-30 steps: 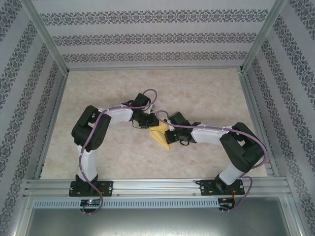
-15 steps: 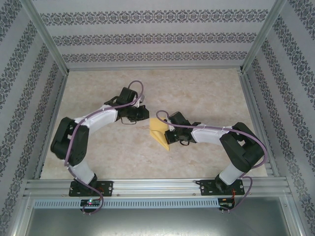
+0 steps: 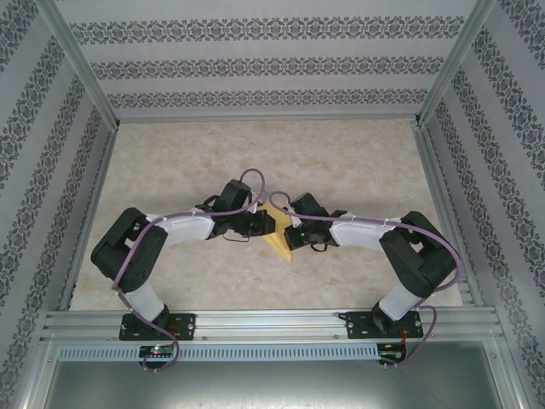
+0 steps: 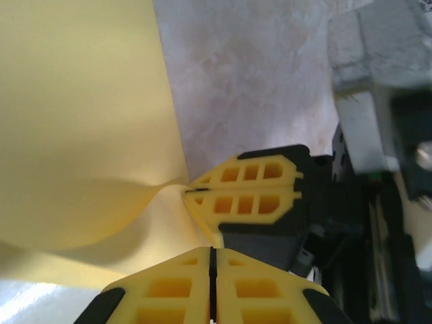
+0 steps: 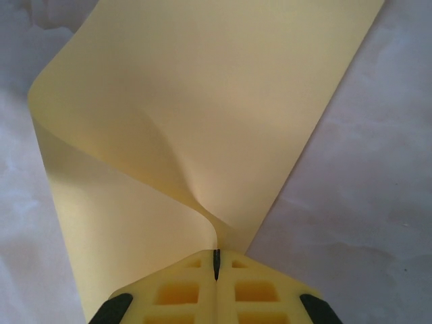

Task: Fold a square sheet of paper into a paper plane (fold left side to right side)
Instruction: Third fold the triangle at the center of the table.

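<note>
On the tabletop [image 3: 358, 162], the yellow square sheet of paper [image 5: 202, 101] curls over.
Pinched by the right gripper [image 5: 216, 260]; left gripper [image 4: 210, 251] slightly open.

Overhead, close wrist cams; shared paper [image 3: 279, 242]

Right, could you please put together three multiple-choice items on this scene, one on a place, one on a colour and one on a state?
1. Where on the table is the square sheet of paper?
A) at the far left corner
B) near the middle
C) on the near rail

2. What colour is the sheet?
A) blue
B) white
C) yellow

3. How is the right pincer?
A) wide open above the sheet
B) shut on the sheet
C) shut, well away from the sheet

Answers:
1 B, the top view shows it mid-table.
2 C, it looks yellow in every view.
3 B, its own camera shows it closed with the paper pinched in it.
</note>
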Tool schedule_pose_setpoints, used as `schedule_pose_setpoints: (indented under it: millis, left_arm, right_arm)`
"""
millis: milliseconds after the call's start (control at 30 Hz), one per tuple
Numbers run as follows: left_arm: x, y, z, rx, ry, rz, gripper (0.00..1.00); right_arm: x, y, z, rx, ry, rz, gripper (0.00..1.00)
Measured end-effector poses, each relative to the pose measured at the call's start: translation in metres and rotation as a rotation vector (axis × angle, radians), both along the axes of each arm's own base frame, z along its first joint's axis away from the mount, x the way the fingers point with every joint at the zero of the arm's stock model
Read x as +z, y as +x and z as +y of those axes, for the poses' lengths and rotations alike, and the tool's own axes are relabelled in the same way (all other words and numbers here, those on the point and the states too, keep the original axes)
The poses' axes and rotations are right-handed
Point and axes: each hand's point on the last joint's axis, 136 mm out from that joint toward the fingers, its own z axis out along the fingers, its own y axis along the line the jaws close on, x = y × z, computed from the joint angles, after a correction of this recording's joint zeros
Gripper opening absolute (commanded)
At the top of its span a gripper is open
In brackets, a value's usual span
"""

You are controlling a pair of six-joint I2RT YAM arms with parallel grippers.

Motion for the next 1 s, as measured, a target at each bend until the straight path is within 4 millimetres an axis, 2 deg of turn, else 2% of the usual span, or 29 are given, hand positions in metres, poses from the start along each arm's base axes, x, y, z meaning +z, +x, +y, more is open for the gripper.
schedule_pose_setpoints:
  millis: [233,1000]
  left_arm:
    - [-0.02,-0.001,-0.011,-0.019,0.026,0.037,0.11]
    - [-0.051,-0.004,0.008,0.034,0.128,0.045,0.1]
  right_arm:
    - [0.0,0.0,0.0,0.001,-0.004,0.005,0.0]
    - [0.001,0.001,0.001,0.007,-0.015,0.014,0.0]
